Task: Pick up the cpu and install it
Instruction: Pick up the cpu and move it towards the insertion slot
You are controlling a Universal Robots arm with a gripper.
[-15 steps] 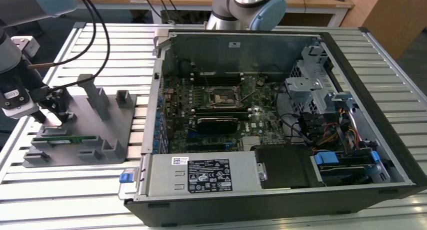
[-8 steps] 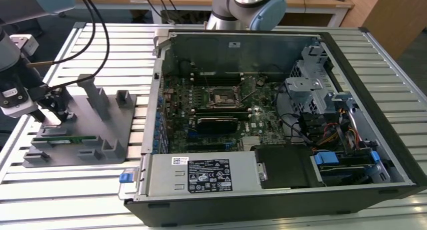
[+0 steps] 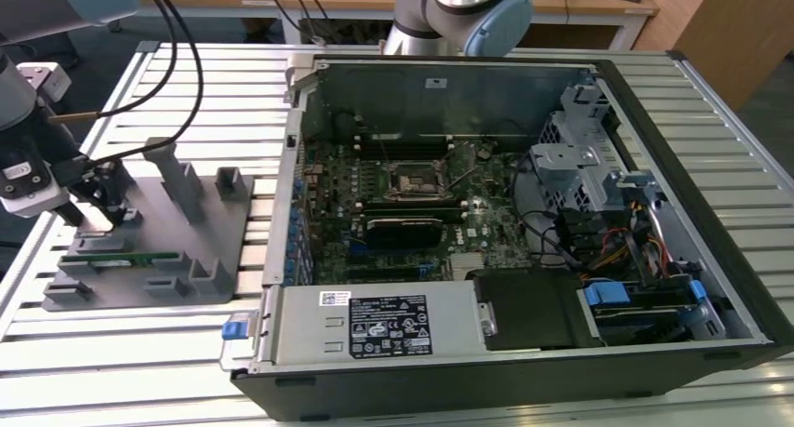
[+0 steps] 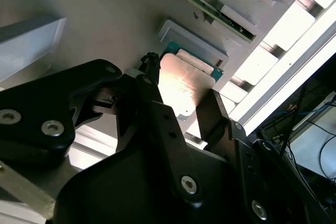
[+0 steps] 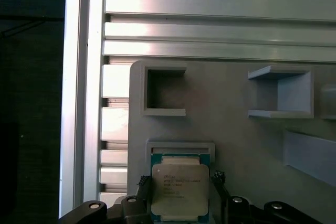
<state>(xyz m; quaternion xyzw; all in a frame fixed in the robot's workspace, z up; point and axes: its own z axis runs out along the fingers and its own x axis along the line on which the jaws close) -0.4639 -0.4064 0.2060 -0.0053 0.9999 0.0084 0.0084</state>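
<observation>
The pick-up step is in hand. In the exterior view the gripper (image 3: 102, 213) is down over the grey fixture (image 3: 167, 236) at nine o'clock, on the exterior view's left of the counter (image 3: 186, 73). The open case (image 3: 694, 213) lies at three o'clock from it, and its socket (image 3: 412, 180) is bare.

In the first wrist view the cpu (image 5: 180, 190) sits flat in its fixture pocket, silver top up, with the gripper straddling two opposite edges. Whether the gripper has closed on the cpu or stands just clear of it cannot be told.

Judged from this, a lift would call for a square, even hold on both edges and a straight rise out of the pocket.

The exterior view shows the socket and the memory stick (image 3: 118, 257), and the cpu shows between the gripper's fingers. Both wrist views show the cpu close up, without the case.
</observation>
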